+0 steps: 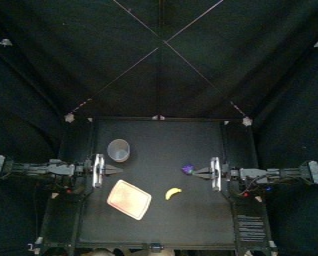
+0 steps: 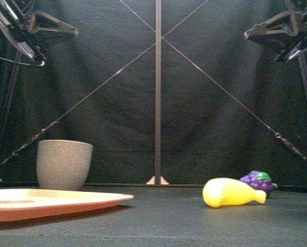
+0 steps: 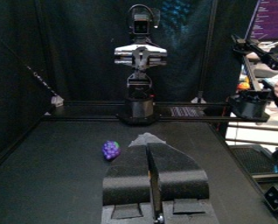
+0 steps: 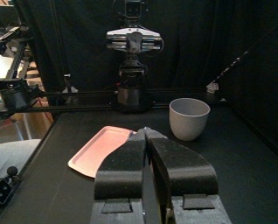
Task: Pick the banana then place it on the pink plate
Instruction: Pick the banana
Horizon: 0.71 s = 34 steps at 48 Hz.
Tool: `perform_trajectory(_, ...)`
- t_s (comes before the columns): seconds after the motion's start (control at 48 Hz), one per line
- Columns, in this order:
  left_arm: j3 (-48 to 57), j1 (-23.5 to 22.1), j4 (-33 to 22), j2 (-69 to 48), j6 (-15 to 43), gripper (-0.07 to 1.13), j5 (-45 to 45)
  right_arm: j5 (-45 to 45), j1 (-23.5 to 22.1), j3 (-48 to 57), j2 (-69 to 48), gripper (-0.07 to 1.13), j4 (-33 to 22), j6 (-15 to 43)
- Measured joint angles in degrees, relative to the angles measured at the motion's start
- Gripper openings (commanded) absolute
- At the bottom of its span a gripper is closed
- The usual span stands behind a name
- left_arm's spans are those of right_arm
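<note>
The banana (image 2: 234,193) lies flat on the table (image 1: 189,220), right of centre and toward the front, apart from the pink tray (image 2: 53,201), which sits to its left with bare table between them. Nothing of the task looks done yet: the fruit is untouched, the tray is empty, and both the pick and the placing are still to come. Seen from the front, its long axis runs roughly across the table. The thicker end faces the tray and the tapered end points toward the right side, where a small bunch of purple grapes (image 2: 257,180) sits just behind it. From above, the curve is too small to read closely. A grey cup (image 1: 119,150) stands further back, behind the tray. The left gripper (image 3: 149,147) hangs high at its own side with its jaws pressed together on nothing, and the right gripper (image 4: 146,133) does the same on its side, well away from the banana.
</note>
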Motion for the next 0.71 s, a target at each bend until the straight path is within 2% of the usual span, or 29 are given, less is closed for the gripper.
perform_trajectory(0.104,0.00,-0.18,0.00,0.35,-0.09,0.02,1.14,0.53,0.09,0.62,1.32,0.02,0.00,0.35)
perform_trajectory(0.292,-0.09,-0.53,0.00,0.62,-0.09,0.02,1.41,4.57,-0.53,-1.14,11.60,0.03,0.09,1.32)
perform_trajectory(0.396,-0.26,-0.44,0.09,0.62,-0.09,0.02,1.58,7.47,-1.14,-3.87,18.11,0.11,0.09,1.49)
perform_trajectory(0.479,-0.35,-0.44,0.09,0.62,0.00,0.02,1.67,10.55,-1.05,-6.24,23.12,0.28,0.09,1.41)
perform_trajectory(0.604,-0.35,-0.44,0.09,0.62,0.00,0.02,1.76,12.04,1.32,-8.96,28.48,0.72,0.62,1.49)
perform_trajectory(0.708,-0.35,-0.35,0.09,0.62,0.00,0.02,1.67,11.51,3.34,-10.72,31.20,1.01,2.55,1.58)
